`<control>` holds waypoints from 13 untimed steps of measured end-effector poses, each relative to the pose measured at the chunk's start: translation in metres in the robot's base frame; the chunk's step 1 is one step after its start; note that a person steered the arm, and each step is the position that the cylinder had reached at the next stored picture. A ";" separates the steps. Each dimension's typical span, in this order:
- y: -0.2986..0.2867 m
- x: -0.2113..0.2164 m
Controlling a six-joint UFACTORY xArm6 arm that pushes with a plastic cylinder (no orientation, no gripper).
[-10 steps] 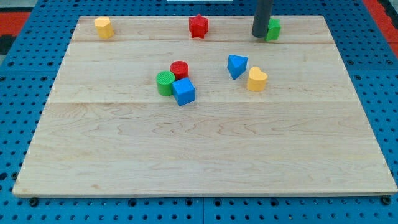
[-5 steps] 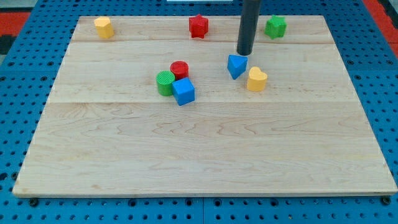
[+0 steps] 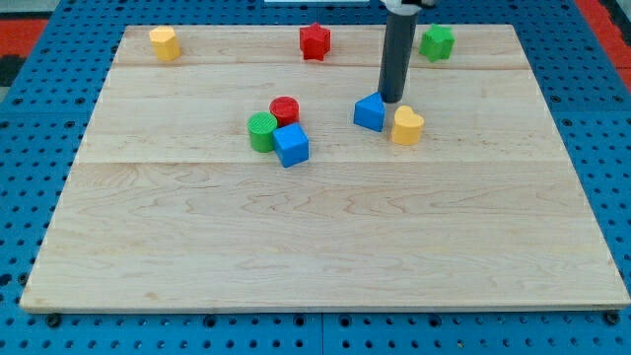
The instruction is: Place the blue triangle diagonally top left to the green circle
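Note:
The blue triangle lies a little right of the board's middle, in its upper half. My tip is at its upper right edge, touching it or nearly so. The green circle lies to the left, pressed against a red cylinder and a blue cube. The triangle is to the right of the green circle, with the red cylinder between them.
A yellow heart-shaped block sits just right of the blue triangle. Along the view's top stand a yellow block at the left, a red star-like block in the middle and a green block at the right.
My tip came down and left from beside the green block at the top to the blue triangle. The triangle has shifted slightly left and down and turned.

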State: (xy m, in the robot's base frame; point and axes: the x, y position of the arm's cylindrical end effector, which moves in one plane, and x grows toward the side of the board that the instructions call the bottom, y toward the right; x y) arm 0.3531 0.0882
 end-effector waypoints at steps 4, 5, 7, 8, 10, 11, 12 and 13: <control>-0.124 0.048; -0.134 0.038; -0.176 0.016; -0.100 0.032; -0.237 0.021; -0.225 0.006; -0.209 -0.017; -0.235 -0.041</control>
State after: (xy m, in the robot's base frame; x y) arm 0.3121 -0.1466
